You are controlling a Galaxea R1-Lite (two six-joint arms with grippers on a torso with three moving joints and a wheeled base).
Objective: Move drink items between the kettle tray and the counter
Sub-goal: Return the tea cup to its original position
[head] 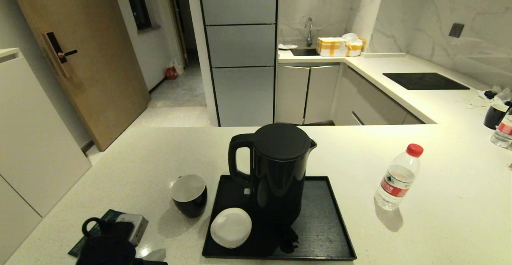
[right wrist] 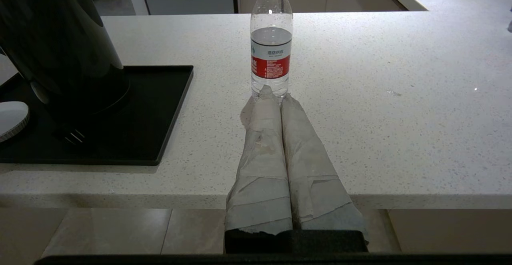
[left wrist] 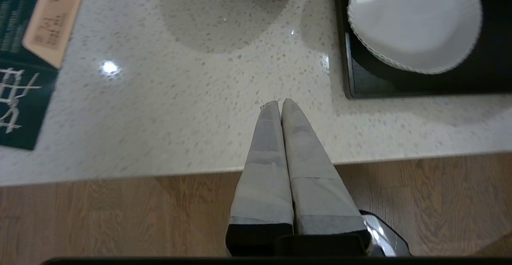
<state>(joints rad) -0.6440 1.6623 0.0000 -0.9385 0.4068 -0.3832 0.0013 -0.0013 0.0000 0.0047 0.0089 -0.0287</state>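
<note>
Hanging above the near edge of the surface (left wrist: 192, 109), the left tool (left wrist: 280, 104) has its two tapered, cloth-wrapped fingers pressed together on nothing, just beside the corner of the tray (left wrist: 349, 77). The right tool (right wrist: 276, 95) is likewise clenched and empty, level with the surface edge and pointing at the bottle (right wrist: 271, 41). On the flat black tray with its low rim stand a tall glossy kettle (head: 276, 169) and a round white saucer (head: 231, 227). A small black cup (head: 189, 195), white inside, sits on the speckled off-white stone just left of the tray; the clear red-capped bottle stands well apart on the right. A dark booklet (left wrist: 24, 65) lies near the left edge. Beyond are pale cabinets (head: 240, 49) and a wooden door (head: 80, 53).
</note>
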